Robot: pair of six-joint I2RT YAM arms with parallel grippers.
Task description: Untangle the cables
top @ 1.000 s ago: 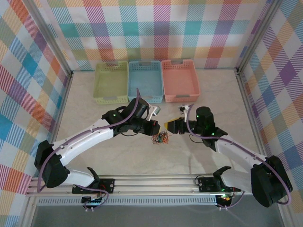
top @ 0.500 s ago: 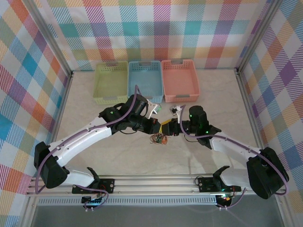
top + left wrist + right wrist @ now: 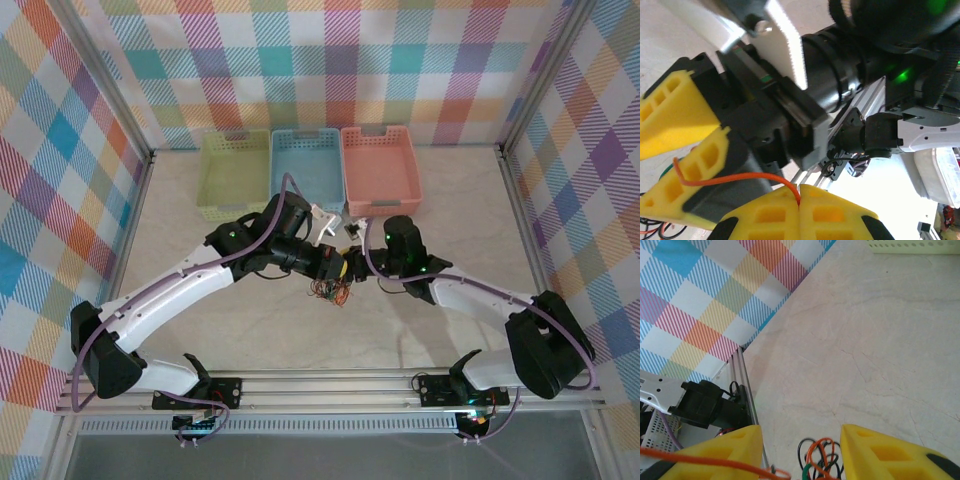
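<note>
The cables (image 3: 330, 291) are a small tangle of thin orange, black and green wires hanging above the table in the top view, just below both grippers. My left gripper (image 3: 800, 192) is shut on an orange cable (image 3: 740, 177), which curves away toward the right gripper's yellow fingers (image 3: 700, 172). In the top view the left gripper (image 3: 337, 267) sits almost against the right gripper (image 3: 355, 270). My right gripper (image 3: 801, 436) stands open above the tangle (image 3: 822, 460), which shows between its jaws. The orange strand (image 3: 705, 462) runs across its left finger.
Three baskets stand at the back: green (image 3: 233, 175), blue (image 3: 306, 170) and pink (image 3: 380, 170). Checked walls and metal rails (image 3: 130, 230) enclose the table. Bare table surface (image 3: 450, 210) lies to either side of the arms.
The right arm has swung left until its gripper nearly meets the left one. The left gripper edged right, still shut on the orange cable. The tangle shifted slightly left.
</note>
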